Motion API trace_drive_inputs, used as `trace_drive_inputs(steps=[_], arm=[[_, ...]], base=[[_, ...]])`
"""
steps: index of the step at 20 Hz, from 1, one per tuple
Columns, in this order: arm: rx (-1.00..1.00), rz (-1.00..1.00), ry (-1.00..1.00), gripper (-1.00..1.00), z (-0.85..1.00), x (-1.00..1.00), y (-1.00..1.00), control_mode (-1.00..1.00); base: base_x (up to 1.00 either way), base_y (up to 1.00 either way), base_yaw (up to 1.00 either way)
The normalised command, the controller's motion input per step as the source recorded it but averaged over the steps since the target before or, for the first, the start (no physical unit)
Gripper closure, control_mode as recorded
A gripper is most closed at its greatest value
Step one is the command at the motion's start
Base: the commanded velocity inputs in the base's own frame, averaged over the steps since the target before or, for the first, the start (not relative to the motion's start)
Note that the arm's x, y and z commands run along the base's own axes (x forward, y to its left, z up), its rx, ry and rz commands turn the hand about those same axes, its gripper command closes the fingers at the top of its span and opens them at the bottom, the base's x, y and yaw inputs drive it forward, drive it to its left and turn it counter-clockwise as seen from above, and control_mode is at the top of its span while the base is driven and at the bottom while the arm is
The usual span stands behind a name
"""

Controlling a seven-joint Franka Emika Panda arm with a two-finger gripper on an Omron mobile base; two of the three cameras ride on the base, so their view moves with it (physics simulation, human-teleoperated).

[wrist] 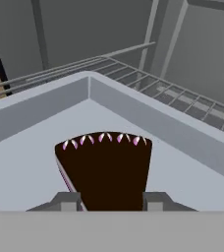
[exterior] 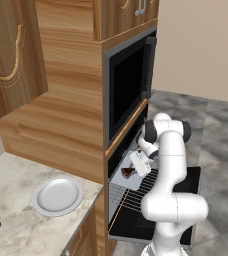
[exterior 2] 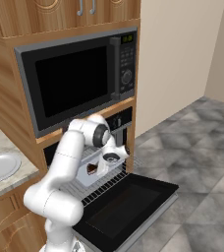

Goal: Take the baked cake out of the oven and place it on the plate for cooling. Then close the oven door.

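2 base views flank the arm, sharing the oven (exterior: pixel 136 200) (exterior 2: pixel 115 123) (door down); hand view hangs seemingly close over the cake (wrist: pixel 104 170).

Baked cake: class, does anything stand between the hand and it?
Nothing visible does. In the hand view the baked cake lies on the grey tray between the fingertips of the hand, which flank it.

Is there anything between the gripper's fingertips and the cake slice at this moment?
Nothing. In the hand view the baked cake sits directly between the two fingertips of the gripper, on the grey tray over the wire rack.
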Motion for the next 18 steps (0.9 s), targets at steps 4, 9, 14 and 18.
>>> trace_drive_inputs(steps=[4, 9, 14, 18], arm=[[0.00, -0.04, -0.02, 1.00, 0.64, -0.09, 0.00, -1.00], [0.00, -0.06, -0.04, 1.00, 0.86, -0.45, -0.01, -1.00], [0.00, -0.09, -0.04, 1.00, 0.74, -0.97, 0.00, -1.00], [0.00, -0.11, -0.04, 1.00, 0.68, -1.00, 0.00, -1.00]], base=[[0.00, 0.00, 0.00], [0.00, 0.00, 0.00], [0.00, 0.00, 0.00], [0.00, 0.00, 0.00]])
